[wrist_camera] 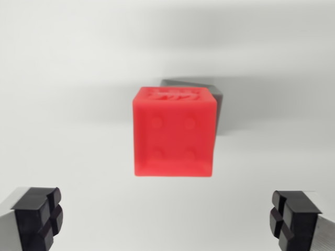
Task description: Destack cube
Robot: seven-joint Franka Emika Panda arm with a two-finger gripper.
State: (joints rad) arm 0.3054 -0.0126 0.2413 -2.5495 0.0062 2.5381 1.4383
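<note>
White surface (63, 78); tool (167, 219) wide open, empty; red cube (174, 137) ahead.

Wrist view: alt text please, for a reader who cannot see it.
A red cube sits centred on a white surface, partly hiding a grey block behind it. The open pincer is short of the cube, black fingertips in the bottom corners.

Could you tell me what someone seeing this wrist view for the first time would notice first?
The bright red cube at the centre, against a plain white surface, with four round dimples on its near face. A grey block peeks out behind its upper right. The open gripper shows black fingertips in the bottom corners.
</note>
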